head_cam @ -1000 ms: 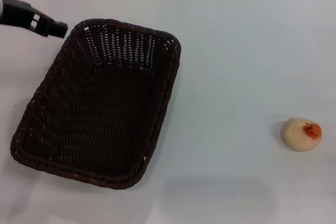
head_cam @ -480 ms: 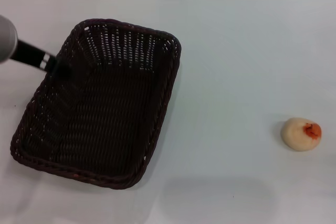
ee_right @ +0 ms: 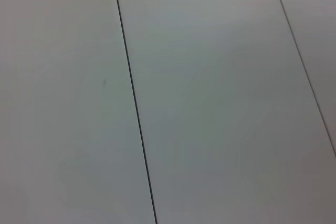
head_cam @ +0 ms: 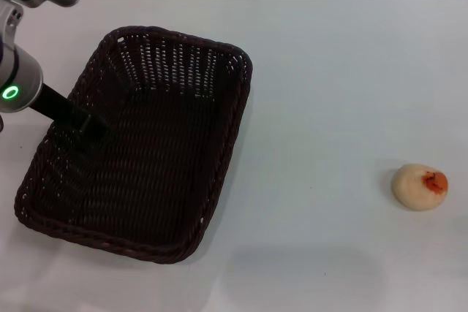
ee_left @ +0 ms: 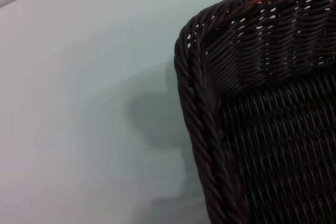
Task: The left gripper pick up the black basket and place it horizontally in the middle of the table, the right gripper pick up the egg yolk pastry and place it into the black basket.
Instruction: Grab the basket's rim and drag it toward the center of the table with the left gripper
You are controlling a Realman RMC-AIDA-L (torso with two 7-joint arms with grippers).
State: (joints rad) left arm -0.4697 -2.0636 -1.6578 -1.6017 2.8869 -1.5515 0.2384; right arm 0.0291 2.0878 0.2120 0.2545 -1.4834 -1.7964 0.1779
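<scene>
The left hand (head_cam: 93, 131) is reaching down over the left long rim of the basket (head_cam: 157, 158), its dark tip sitting against the dark weave just inside that rim, roughly halfway along it. How far its fingers are spread I cannot tell (black on black, nothing separates). Behind it the grey arm with its glowing green ring (head_cam: 10, 93) is coming in from the left edge of the head view.

The basket is lying on the left part of the white counter (head_cam: 329, 93), open side up, angled so that its long axis is running from the near left toward the far middle. The left wrist view is looking at one rounded corner of the basket (ee_left: 252, 103), the braided rim curving round it, with a soft shadow falling on the counter (ee_left: 79, 77) beside it.

The pastry (head_cam: 420, 186) is sitting alone on the right side of the counter, well apart from the basket, its orange spot facing up and slightly right.

The right hand is showing nowhere; its wrist view is taking in only pale panels with thin dark seams (ee_right: 131, 93).
</scene>
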